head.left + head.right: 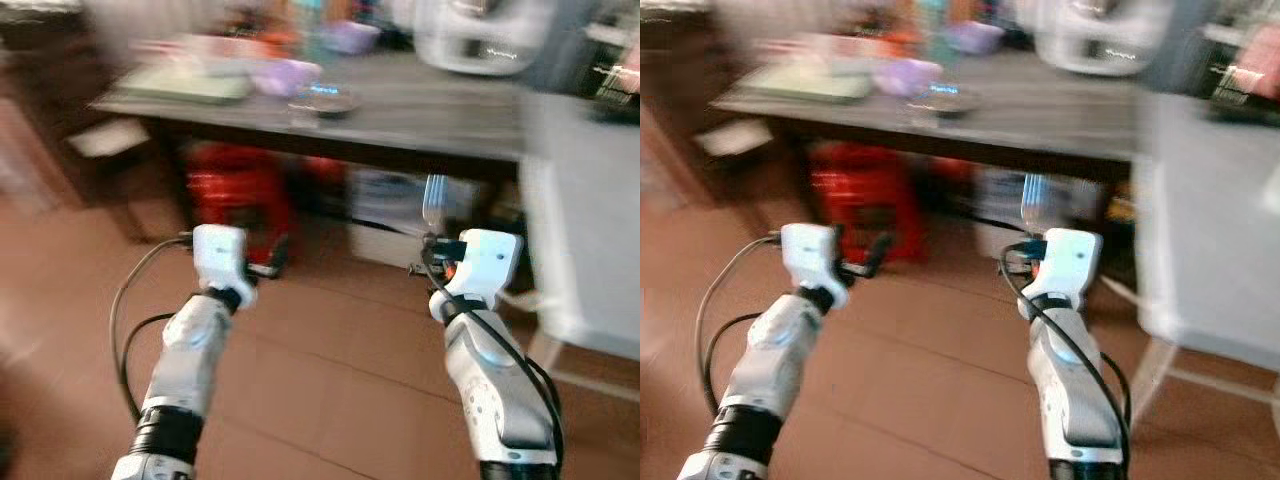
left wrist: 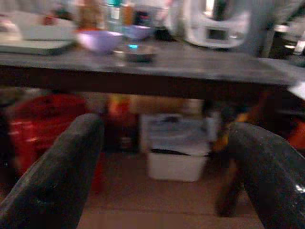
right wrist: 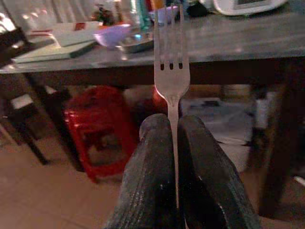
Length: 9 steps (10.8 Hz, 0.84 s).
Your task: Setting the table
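My right gripper (image 3: 174, 143) is shut on the handle of a silver fork (image 3: 170, 71), which stands upright with its tines up. In the eye views the fork (image 1: 434, 200) sits above the right wrist, in front of the dark grey table (image 1: 430, 110) and below its top. My left gripper (image 2: 162, 181) is open with nothing between its fingers (image 2: 52, 181), held at about the same height on the left. On the table stand a purple bowl (image 1: 285, 75), a small metal dish (image 1: 320, 102) and a pale green mat (image 1: 185, 85). The eye views are blurred.
A white appliance (image 1: 485, 35) stands at the table's back right. Under the table are a red stool (image 1: 240, 195) and a white box (image 1: 395, 210). A white piece of furniture (image 1: 585, 230) is close on the right, and a chair (image 1: 100, 140) is on the left. Brown tiled floor lies below.
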Available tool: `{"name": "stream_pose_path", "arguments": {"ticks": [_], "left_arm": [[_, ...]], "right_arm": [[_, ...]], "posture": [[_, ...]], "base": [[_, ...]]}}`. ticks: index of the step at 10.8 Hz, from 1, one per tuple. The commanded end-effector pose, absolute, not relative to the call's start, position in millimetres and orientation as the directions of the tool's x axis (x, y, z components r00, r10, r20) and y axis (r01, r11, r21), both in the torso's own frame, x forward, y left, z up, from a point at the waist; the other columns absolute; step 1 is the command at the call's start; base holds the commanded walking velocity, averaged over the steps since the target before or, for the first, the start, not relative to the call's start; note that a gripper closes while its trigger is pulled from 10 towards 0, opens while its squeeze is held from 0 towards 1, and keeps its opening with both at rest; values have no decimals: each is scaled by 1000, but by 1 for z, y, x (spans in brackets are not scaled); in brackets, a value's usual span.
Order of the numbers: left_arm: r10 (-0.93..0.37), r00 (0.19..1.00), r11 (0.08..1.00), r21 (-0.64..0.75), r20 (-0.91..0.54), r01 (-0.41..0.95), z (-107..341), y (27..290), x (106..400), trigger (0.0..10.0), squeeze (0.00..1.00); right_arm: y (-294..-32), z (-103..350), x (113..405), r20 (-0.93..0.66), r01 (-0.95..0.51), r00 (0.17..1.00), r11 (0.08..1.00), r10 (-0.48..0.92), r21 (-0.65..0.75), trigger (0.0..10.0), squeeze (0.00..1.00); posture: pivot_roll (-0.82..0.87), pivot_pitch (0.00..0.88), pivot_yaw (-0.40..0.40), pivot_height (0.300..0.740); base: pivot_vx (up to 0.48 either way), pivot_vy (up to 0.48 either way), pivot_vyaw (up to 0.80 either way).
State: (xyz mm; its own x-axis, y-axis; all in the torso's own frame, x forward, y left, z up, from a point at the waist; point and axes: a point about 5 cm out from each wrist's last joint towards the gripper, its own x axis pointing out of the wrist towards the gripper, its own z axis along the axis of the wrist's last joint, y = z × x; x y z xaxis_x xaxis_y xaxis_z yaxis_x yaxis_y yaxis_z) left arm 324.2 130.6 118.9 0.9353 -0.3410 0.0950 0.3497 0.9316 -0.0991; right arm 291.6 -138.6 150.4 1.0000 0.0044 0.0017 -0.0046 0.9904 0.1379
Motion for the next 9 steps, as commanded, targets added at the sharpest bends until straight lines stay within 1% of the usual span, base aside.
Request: {"name": "stream_pose_path", "arguments": {"ticks": [1,4,5,6,8,9], "left_arm": [[-376,922,918,-98,92,384,118,119,324,10000,0],[-382,920,916,-98,92,390,118,118,324,10000,0],[-383,919,916,-95,91,391,118,118,324,10000,0],[-381,920,916,-96,93,390,118,118,324,10000,0],[-400,909,905,-107,117,412,121,120,322,10000,0],[-407,904,896,-134,132,424,123,120,322,10000,0]], "right_arm": [[-149,150,290,3,31,999,991,-32,132,10000,0],[-150,147,290,-14,47,999,987,-45,155,10000,0],[-150,148,291,-11,45,999,987,-44,156,10000,0],[-150,148,291,-9,45,999,987,-44,156,10000,0],[-150,148,291,-6,43,999,987,-43,153,10000,0],[-150,149,291,-5,44,999,987,-43,152,10000,0]], "posture": [[-8,47,51,740],[-5,46,51,740],[-5,46,51,740],[-5,46,51,740],[-2,41,49,740],[-3,38,49,740]], "base": [[0,386,0],[0,386,0],[0,368,-669],[0,352,0],[0,0,0],[0,0,0]]}}
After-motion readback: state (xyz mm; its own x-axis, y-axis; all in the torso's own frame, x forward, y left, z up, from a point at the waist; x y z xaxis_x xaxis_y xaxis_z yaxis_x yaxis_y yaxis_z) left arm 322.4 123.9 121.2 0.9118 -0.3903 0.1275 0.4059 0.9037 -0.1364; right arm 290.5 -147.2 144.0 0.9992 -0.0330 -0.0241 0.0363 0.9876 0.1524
